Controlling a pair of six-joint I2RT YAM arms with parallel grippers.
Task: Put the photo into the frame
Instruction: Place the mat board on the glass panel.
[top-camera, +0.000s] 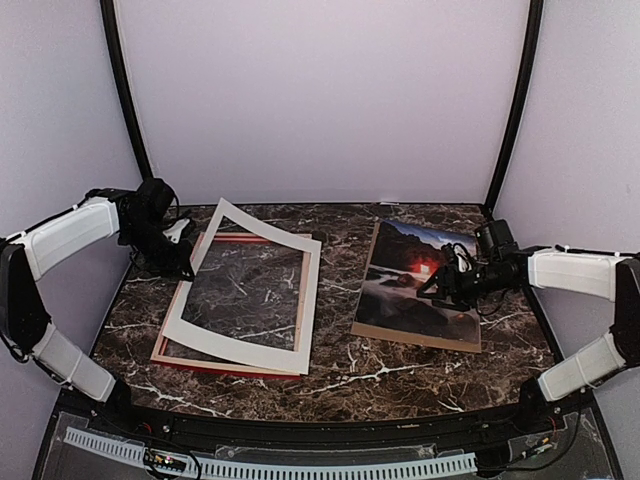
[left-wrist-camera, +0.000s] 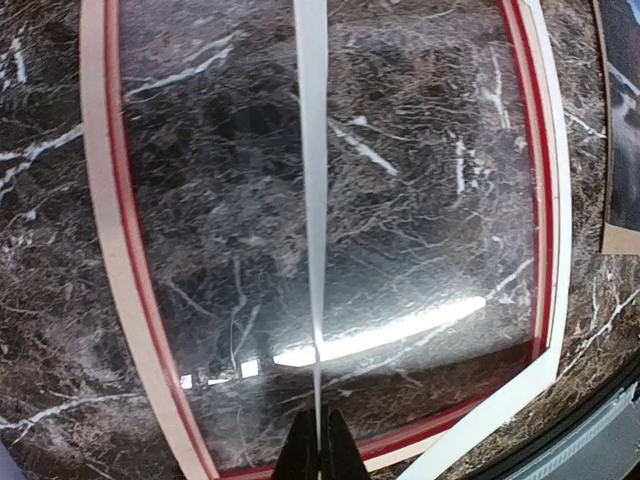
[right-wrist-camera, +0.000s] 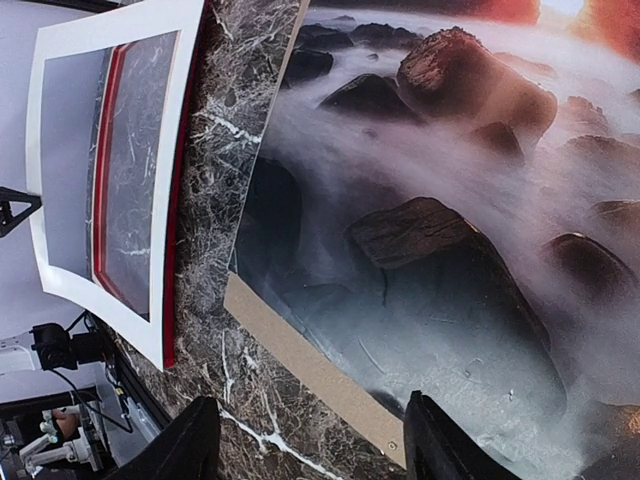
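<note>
While your right pincer (right-wrist-camera: 310, 410) hangs open with nothing between its fingers, the photo (right-wrist-camera: 430, 200) lies directly beneath it, face up on a brown board (right-wrist-camera: 320, 375) whose bare strip shows along the photo's near edge. The fingertips do not touch the print.

From that pincer the frame (left-wrist-camera: 100, 250) lies to the left, flat on the table (top-camera: 350, 380) with its pale wooden back up. The photo sits just to the right of the frame, apart from it, and its long side runs near to far, roughly in line with the frame's long rails. So the move you face is a sideways carry to the left with little turning, and your right arm is plainly the nearer one for it.

Your left pincer (left-wrist-camera: 320, 455), at the middle of the frame's left side, is closed on the edge of the white mat (left-wrist-camera: 313, 150) and holds that side raised, while the mat's right side rests on the frame. My judgement: the mat has to be laid into the frame first, before the photo.
</note>
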